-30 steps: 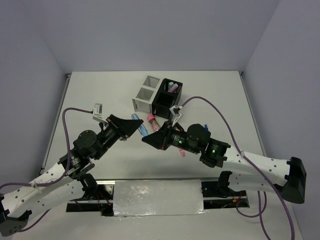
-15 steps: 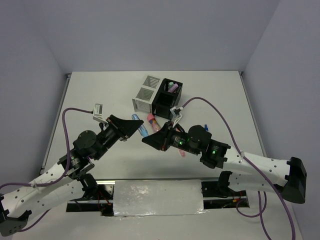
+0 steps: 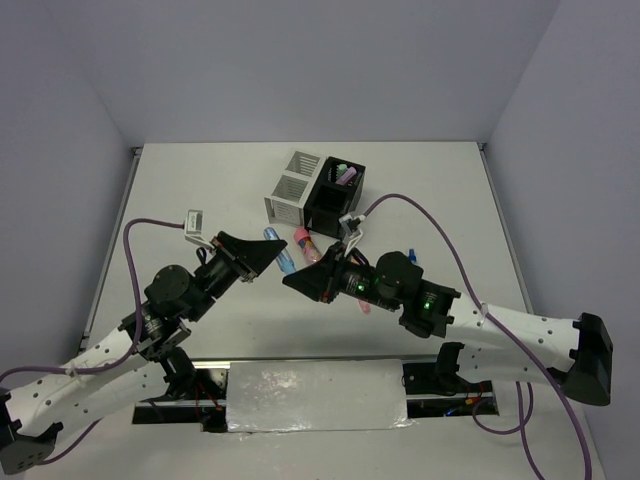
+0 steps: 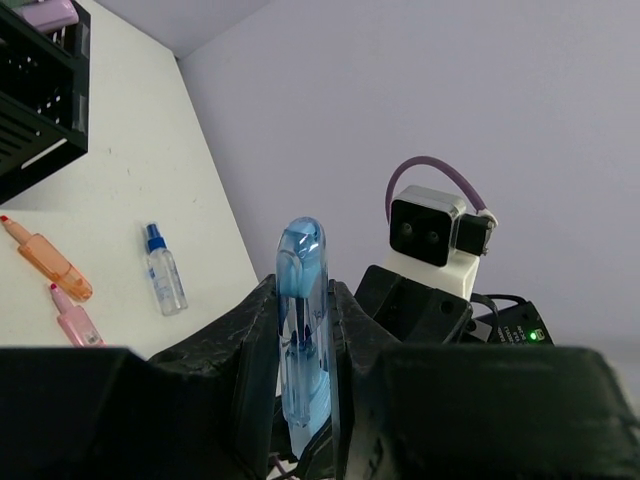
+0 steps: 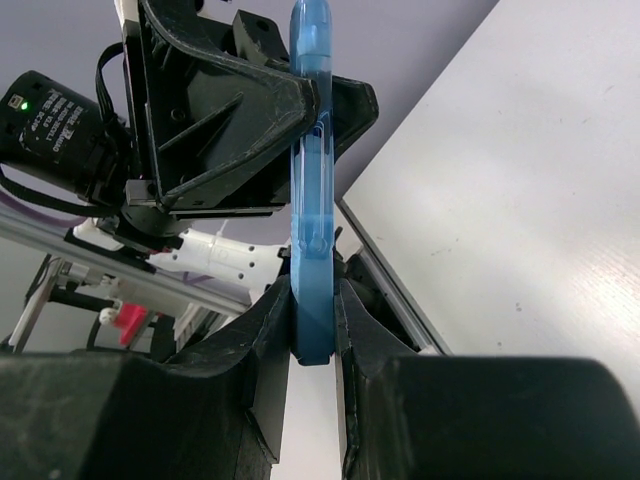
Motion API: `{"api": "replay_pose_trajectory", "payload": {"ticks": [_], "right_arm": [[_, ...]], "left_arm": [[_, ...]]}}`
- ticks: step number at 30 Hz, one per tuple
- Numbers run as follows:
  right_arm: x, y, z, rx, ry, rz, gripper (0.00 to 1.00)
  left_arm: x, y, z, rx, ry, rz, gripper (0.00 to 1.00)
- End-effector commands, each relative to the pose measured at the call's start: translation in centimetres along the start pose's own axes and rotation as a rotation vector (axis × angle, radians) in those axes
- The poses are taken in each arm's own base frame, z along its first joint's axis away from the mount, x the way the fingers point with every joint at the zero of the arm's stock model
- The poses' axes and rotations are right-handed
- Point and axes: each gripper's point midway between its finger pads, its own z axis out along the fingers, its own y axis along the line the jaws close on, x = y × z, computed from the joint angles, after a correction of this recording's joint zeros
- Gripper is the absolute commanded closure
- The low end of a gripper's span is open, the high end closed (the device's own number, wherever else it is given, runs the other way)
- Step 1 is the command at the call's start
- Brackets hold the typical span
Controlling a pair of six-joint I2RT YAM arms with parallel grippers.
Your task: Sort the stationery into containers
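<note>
The white tabletop point(image 3: 200, 190) stretches out under both arms, and they have met in the middle, tips almost nose to nose. Beyond the two claws, toward the far side, stand the containers side by side and touching: the white slatted box point(image 3: 292, 187) sits beyond the left claw point(image 3: 272, 251), and the black box point(image 3: 335, 195) is beyond the right claw point(image 3: 292, 281). A purple piece and a green one point(image 3: 346, 174) poke up out of the black box.

Now the action itself. The left claw is pinched narrow on a translucent blue pen point(image 4: 302, 340), which stands upright between its fingers with the rounded end sticking out past them. The right claw is clamped tight on that same pen, its fingers squeezing the lower end, and the barrel runs straight up in front of the left claw's black fingers. So the pen is up in the air, off the tabletop, held between the two claws.

The small items are loose on the tabletop. Past the left claw's tips, on the side of the black box, lie an orange highlighter point(image 4: 55, 268), a small pink one point(image 4: 75, 322) just beside it, and a clear bottle with a blue cap point(image 4: 163, 272) a little apart from both.
</note>
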Motion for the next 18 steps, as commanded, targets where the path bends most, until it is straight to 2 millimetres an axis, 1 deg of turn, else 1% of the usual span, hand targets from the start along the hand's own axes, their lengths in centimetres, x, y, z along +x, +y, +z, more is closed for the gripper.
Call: {"api": "replay_pose_trajectory", "payload": {"ticks": [1, 3, 5, 6, 7, 8, 9, 10, 12, 13, 14, 15, 16, 17, 18], "right_arm": [[-4.4, 4.4, 0.5, -0.11, -0.136, -0.025, 1.0], [-4.9, 4.6, 0.7, -0.114, -0.152, -0.027, 1.0], [-5.7, 5.2, 0.8, -0.122, -0.179, -0.029, 1.0], [-6.4, 5.8, 1.0, -0.126, -0.188, -0.046, 1.0], [-6.8, 5.7, 1.2, -0.102, -0.19, -0.056, 1.0], [-7.0, 5.7, 1.3, -0.089, -0.193, -0.061, 1.0], [-7.6, 6.3, 1.3, -0.116, -0.213, -0.062, 1.0], [-7.8, 6.9, 1.4, -0.136, -0.207, -0.066, 1.0], [-8.6, 7.7, 1.8, -0.133, -0.21, -0.088, 1.0], [-8.9, 7.7, 2.1, -0.125, -0.207, -0.098, 1.0], [-8.8, 6.8, 3.0, -0.083, -0.195, -0.107, 1.0], [-9.9, 7.7, 3.2, -0.098, -0.211, -0.123, 1.0], [-10.3, 7.9, 3.6, -0.102, -0.209, -0.135, 1.0], [-10.5, 7.9, 4.0, -0.104, -0.2, -0.151, 1.0], [-11.3, 8.0, 4.8, -0.099, -0.205, -0.194, 1.0]], "left_arm": [[0.5, 0.8, 0.0, 0.006, 0.014, 0.045, 1.0], [0.7, 1.2, -0.1, 0.002, 0.016, 0.046, 1.0], [1.1, 1.7, -0.3, 0.0, 0.023, 0.048, 1.0], [1.2, 1.7, -0.5, 0.007, 0.028, 0.049, 1.0], [0.8, 1.8, -0.7, -0.003, 0.014, 0.06, 1.0], [0.6, 1.6, -0.9, 0.004, 0.008, 0.073, 1.0], [0.4, 1.2, -1.2, 0.028, 0.001, 0.093, 1.0], [0.3, 1.0, -1.4, 0.038, 0.0, 0.099, 1.0], [0.3, 0.9, -1.6, 0.044, 0.003, 0.106, 1.0], [0.5, 0.6, -1.7, 0.064, 0.016, 0.106, 1.0], [1.0, 0.7, -1.8, 0.073, 0.03, 0.107, 1.0], [1.3, 0.7, -1.8, 0.09, 0.043, 0.106, 1.0], [1.7, -0.2, -1.9, 0.143, 0.061, 0.099, 1.0], [2.5, 0.2, -1.9, 0.151, 0.084, 0.097, 1.0], [3.0, 0.4, -1.8, 0.157, 0.104, 0.092, 1.0]]}}
